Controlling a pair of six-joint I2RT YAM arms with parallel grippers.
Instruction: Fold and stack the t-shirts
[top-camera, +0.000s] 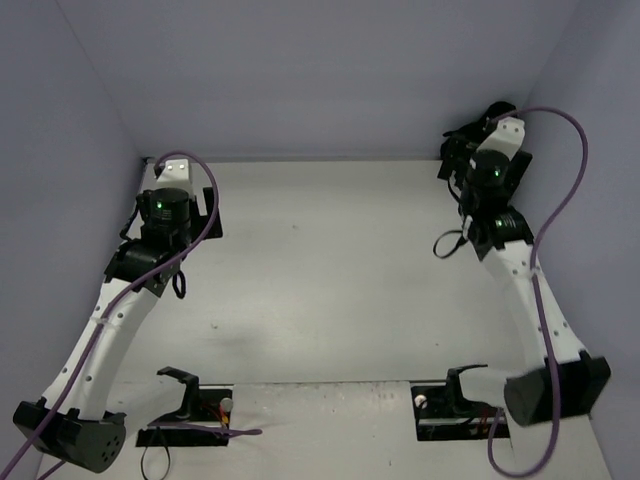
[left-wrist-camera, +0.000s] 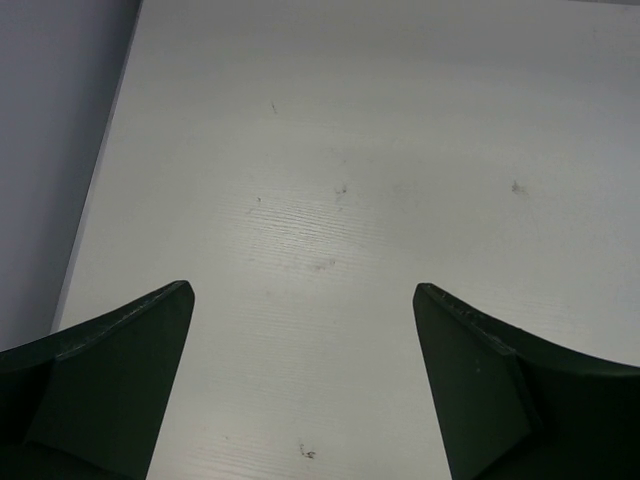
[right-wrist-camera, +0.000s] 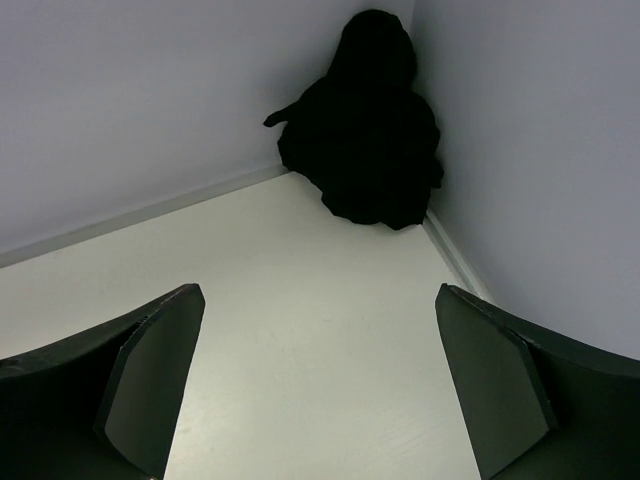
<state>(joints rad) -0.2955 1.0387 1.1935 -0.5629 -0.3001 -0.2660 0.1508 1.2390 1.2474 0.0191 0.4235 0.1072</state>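
The black t-shirt (right-wrist-camera: 365, 130) lies bunched in a heap in the far right corner of the white table (top-camera: 330, 270), pressed against both walls. From above, only a dark bit of the t-shirt (top-camera: 496, 108) shows past the right arm. My right gripper (right-wrist-camera: 320, 292) hovers short of the heap, pointing at it, open, with bare table between its fingers. On the far left my left gripper (left-wrist-camera: 300, 290) is open over bare table, close to the left wall, with nothing between its fingers.
Lilac walls (top-camera: 320, 70) close the table in on the left, back and right. Two black bracket stands (top-camera: 188, 392) (top-camera: 462, 388) with loose wires sit at the near edge by the arm bases. Purple cables loop off both arms.
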